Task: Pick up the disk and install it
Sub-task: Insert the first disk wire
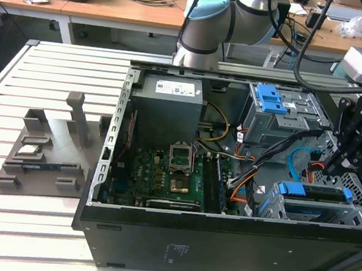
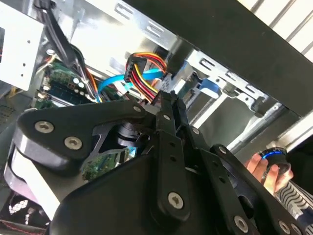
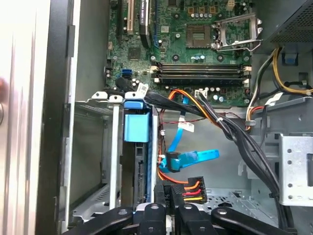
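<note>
The disk (image 1: 317, 192), silver with a bright blue frame, sits inside the lower drive cage (image 1: 270, 206) at the case's corner on the exterior view's right. In the first wrist view the disk (image 3: 136, 128) stands edge-on in that cage with its blue end tab facing the motherboard. My gripper (image 1: 331, 169) hangs just above and beside the cage. Its fingers (image 2: 168, 127) are shut together with nothing visible between them. The gripper (image 3: 168, 209) has its tips right next to a black power connector (image 3: 180, 188) with red, yellow and orange wires, beside the disk's cage.
The open computer case (image 1: 157, 236) lies on a slatted table. It holds the grey power supply box (image 1: 169, 102), the motherboard (image 1: 177, 174), an upper cage with a blue latch (image 1: 270, 98), and blue data cables (image 3: 193, 157). A grey holder (image 1: 43, 153) stands at the exterior view's left. A person's hand (image 2: 266, 169) is outside the case.
</note>
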You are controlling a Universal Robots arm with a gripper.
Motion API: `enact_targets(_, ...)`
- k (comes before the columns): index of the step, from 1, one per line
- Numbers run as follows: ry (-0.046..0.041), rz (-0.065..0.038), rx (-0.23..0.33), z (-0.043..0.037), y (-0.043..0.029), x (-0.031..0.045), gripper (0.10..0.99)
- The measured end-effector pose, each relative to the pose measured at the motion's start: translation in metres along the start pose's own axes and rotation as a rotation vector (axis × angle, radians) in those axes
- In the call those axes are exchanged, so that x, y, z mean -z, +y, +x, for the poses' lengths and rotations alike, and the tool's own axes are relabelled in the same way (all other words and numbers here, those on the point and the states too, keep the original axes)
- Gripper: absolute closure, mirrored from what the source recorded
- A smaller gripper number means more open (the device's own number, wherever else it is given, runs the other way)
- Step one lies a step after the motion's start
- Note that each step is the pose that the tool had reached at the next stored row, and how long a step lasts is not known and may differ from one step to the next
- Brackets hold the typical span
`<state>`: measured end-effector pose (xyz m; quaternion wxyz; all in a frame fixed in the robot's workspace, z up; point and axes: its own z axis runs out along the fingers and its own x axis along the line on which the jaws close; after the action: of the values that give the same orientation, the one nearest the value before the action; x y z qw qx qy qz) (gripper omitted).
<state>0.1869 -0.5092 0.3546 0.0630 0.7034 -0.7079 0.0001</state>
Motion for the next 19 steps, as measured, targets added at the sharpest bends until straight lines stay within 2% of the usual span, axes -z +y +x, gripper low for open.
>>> enact_targets(2, 0.0078, 0.000, -0.001, 0.0096, -0.0002, -0.0012, 0.918)
enact_targets(3, 0.0176, 0.000, -0.001, 0.0161, -0.0004, -0.0033, 0.918)
enact_targets(5, 0.0189, 0.000, -0.002, 0.0161, -0.0010, -0.0105, 0.918)
enact_targets(6, 0.0190, 0.000, -0.002, 0.0159, -0.0011, -0.0118, 0.918)
enact_targets(11, 0.0175, 0.000, -0.002, 0.0112, -0.0012, -0.0138, 0.918)
enact_targets(19, 0.0176, 0.000, -0.002, 0.0108, -0.0028, -0.0154, 0.918)
